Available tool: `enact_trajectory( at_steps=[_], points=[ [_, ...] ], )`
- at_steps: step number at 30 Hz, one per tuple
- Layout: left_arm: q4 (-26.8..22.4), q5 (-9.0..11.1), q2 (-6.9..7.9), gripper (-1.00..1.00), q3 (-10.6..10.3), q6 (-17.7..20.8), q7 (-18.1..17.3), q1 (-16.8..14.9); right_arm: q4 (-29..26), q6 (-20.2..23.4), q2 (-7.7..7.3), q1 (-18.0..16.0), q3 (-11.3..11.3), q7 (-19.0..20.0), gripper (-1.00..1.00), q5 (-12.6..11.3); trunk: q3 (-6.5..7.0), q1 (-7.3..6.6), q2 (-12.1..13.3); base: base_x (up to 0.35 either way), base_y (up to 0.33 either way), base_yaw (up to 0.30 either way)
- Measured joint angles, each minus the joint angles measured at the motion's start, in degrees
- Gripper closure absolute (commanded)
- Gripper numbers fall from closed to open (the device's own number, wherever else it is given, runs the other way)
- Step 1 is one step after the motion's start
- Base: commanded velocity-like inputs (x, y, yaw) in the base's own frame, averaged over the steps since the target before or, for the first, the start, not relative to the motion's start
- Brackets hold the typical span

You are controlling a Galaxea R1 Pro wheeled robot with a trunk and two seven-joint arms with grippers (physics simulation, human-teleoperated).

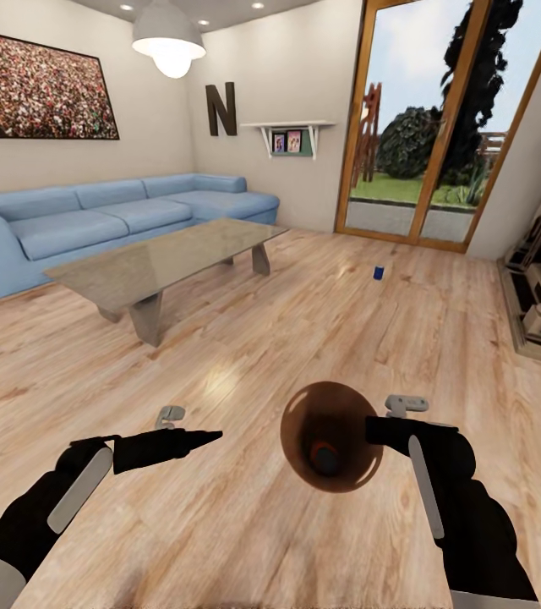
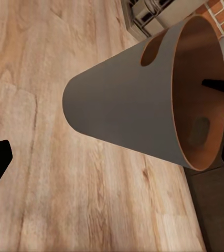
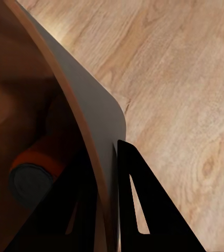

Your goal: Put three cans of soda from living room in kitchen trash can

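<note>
The right claw (image 1: 375, 430) pinches the rim of a small round bin (image 1: 331, 436) with smooth tapered walls, one black finger (image 3: 138, 199) outside the wall and the other inside it, so the bin hangs tipped above the floor with its mouth turned toward the head camera. Its outer wall reads matte grey in the left wrist view, its inside glossy copper-brown. One bright orange soda can (image 3: 38, 168) with a dull grey end lies inside it, against the inner wall near the claw. A second can, a small dark blue cylinder (image 1: 378, 272), stands upright on the pale, glossy wood-plank floor (image 1: 321, 330), alone, well away from the robot and between the coffee table and the glass doors. The left claw (image 1: 207, 438) holds nothing, its slim black fingers spread wide apart. The low coffee table has a smooth grey stone-like tabletop (image 1: 165, 258) on four slanted legs. Behind it runs one light-blue, soft-cushioned corner sofa (image 1: 110, 216). Two wood-framed glass door panels (image 1: 439, 127) show greenery outside. One white dome lamp (image 1: 169, 38) hangs from the ceiling.
</note>
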Motion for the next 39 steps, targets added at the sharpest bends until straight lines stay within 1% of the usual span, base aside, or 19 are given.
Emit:
enact_trajectory(
  at_steps=[18,39],
  points=[
    [0.0,0.0,0.0,-1.0,0.0,0.0,0.0,0.0,0.0,0.0,0.05,0.0,0.1,-0.1,1.0,0.0,-1.63,0.0,0.0,0.0,0.0,0.0],
    [0.0,0.0,0.0,-1.0,0.0,0.0,0.0,0.0,0.0,0.0,0.08,0.0,0.1,-0.1,1.0,0.0,-2.93,0.0,0.0,0.0,0.0,0.0]
  ],
)
